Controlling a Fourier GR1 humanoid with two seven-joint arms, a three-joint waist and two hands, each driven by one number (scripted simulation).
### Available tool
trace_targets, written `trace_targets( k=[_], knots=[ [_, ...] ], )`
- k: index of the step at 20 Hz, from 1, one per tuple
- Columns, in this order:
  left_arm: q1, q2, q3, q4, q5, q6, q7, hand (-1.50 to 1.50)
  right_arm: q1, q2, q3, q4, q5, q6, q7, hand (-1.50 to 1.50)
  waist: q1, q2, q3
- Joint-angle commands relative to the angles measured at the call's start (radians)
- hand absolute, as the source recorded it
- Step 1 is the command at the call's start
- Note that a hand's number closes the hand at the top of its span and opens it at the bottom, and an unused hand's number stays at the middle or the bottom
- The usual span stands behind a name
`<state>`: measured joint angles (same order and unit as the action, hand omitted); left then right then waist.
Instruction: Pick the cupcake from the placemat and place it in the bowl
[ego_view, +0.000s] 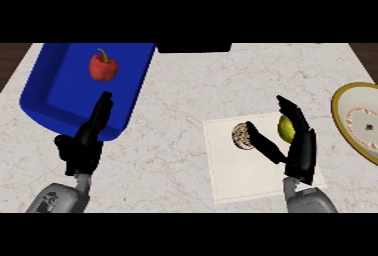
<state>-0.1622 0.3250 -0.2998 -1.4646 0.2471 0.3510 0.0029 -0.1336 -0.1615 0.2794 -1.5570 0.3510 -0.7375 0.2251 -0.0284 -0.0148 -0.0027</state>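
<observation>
The cupcake (241, 135), round with a brown speckled top, lies on the white placemat (236, 175) right of the counter's middle. My right hand (301, 155) is open above the mat, its thumb (263, 143) touching or just over the cupcake's right side and its fingers (294, 116) pointing away and bent a little inward, to the left. A yellow-green fruit (285, 128) lies between thumb and fingers; nothing is gripped. The bowl (341, 117), white inside with a yellow rim, stands at the right edge, partly cut off. My left hand (80, 147) rests open at the left, fingers up.
A blue tray (52, 95) at the back left holds a red bell pepper (102, 67); my left hand's fingers overlap its near edge. A black object (194, 47) sits at the counter's far edge. Bare marble lies between tray and placemat.
</observation>
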Motion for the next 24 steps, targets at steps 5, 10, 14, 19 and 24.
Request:
trace_targets(
  k=[5, 10, 14, 19, 24],
  knots=[
    [-0.014, 0.004, 0.003, -0.013, -0.004, -0.049, -0.007, 0.0, 0.085, 0.158, 0.18, -0.091, 0.483, -0.342, 0.124, -1.5, 0.016, 0.009, -0.001],
    [-0.043, -0.025, 0.007, 0.004, -0.016, -0.028, 0.0, 0.0, 0.133, 0.16, 0.102, -0.205, 0.748, -0.131, 0.447, -1.5, -0.002, 0.008, -0.002],
    [-0.043, -0.028, 0.009, 0.016, -0.022, -0.04, -0.005, 0.0, 0.023, 0.161, 0.129, -0.332, 0.847, 0.119, 0.733, -1.5, 0.009, 0.008, -0.002],
    [-0.033, -0.01, 0.026, -0.025, -0.024, -0.056, 0.022, 0.0, -0.074, 0.161, 0.092, -0.327, 0.793, 0.315, 0.928, -1.5, 0.03, 0.012, 0.001],
    [0.002, -0.048, 0.01, 0.009, -0.04, -0.071, -0.053, 0.0, -0.092, 0.161, 0.059, -0.338, 0.692, 0.431, 1.02, -1.5, 0.027, 0.014, 0.002]
  ],
)
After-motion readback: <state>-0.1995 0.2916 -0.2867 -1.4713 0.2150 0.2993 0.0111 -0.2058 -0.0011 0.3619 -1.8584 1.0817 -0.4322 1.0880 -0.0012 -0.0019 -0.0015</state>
